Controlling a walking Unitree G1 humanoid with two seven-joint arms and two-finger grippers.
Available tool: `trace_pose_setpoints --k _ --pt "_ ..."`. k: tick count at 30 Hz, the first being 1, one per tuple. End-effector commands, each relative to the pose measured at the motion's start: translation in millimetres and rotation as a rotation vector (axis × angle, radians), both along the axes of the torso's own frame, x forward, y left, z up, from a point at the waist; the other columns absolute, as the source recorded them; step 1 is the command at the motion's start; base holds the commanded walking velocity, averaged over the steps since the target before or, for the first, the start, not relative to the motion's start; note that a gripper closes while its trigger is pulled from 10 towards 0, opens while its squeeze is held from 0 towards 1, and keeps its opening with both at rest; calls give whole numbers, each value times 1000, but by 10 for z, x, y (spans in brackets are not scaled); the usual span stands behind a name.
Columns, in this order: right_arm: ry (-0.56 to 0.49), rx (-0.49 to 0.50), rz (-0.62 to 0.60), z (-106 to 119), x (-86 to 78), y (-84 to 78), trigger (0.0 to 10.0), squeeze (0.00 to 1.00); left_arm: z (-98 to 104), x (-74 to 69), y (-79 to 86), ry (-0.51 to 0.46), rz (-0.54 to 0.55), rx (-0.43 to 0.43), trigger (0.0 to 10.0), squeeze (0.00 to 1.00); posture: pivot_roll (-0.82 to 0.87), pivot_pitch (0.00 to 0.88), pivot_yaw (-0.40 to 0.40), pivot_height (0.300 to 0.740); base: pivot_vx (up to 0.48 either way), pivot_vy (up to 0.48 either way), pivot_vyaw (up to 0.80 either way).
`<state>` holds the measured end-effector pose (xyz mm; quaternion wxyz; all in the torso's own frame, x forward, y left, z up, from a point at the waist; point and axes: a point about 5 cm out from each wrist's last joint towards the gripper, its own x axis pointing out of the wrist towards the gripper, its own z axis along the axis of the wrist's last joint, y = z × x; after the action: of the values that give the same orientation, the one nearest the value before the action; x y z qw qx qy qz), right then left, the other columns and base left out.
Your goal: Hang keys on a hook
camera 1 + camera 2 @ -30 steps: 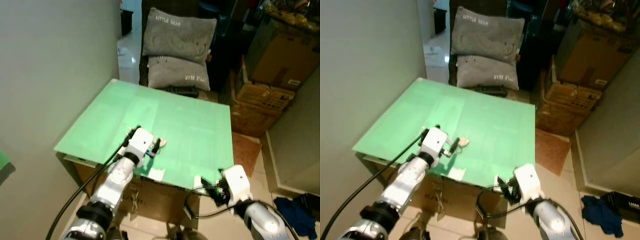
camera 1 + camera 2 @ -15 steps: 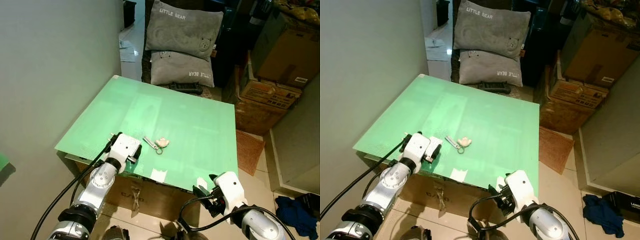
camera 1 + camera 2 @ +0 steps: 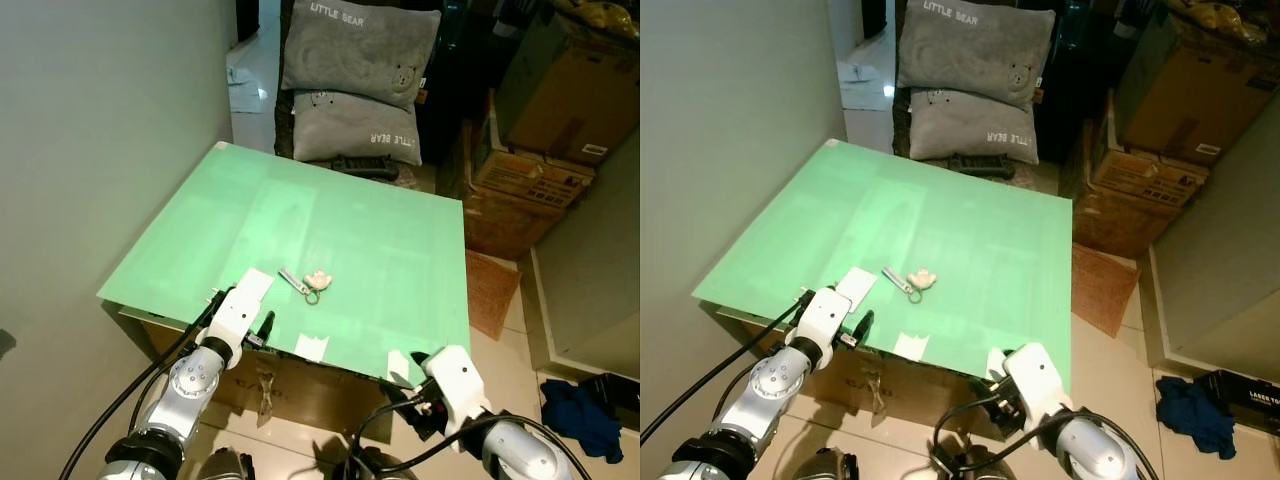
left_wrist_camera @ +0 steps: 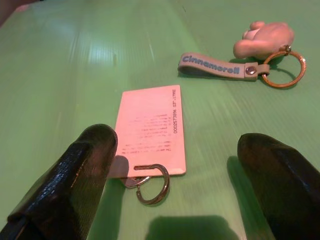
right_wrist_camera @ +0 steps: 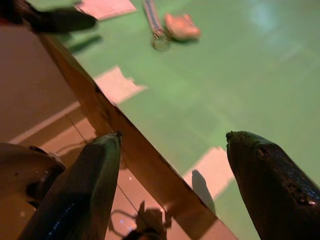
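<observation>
Left claw (image 4: 172, 187) sat open and empty at the near edge of the green surface (image 3: 380, 260), fingers straddling the key card (image 4: 150, 131) and its ring — lined up for a pick, I'd say. Cinnamoroll keychain (image 3: 309, 283) lay just beyond. Right claw (image 5: 172, 185) was open past the near edge, idle. I couldn't make out any hook.

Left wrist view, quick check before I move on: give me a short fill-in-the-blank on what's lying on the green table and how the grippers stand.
1. The strap beside the card reads ____.
2. The colour of the table top is ____.
3. The left gripper is ____, with the card's ring lying between its fingers.
4. The right gripper hangs over the table's near ____.

Missing words: Cinnamoroll; green; open; edge
</observation>
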<state>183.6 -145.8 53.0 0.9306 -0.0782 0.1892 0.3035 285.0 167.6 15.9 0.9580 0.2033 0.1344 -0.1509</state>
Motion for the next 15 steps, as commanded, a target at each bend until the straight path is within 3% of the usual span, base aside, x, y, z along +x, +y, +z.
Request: trace_pose_setpoints --k 1,7,15 --pt "-17 -7 12 36 -3 -21 10000 0 -6 11 -34 -2 -9 5 10000 0 -94 142 -106 696 0 0 0" --pt "-13 -7 10 36 4 -31 10000 0 7 47 -16 -11 19 22 10000 0 -96 144 -106 696 0 0 0" --pt "-9 -12 8 24 -4 -44 10000 0 -34 -14 93 -2 44 30 10000 0 -99 145 -99 696 0 0 0"
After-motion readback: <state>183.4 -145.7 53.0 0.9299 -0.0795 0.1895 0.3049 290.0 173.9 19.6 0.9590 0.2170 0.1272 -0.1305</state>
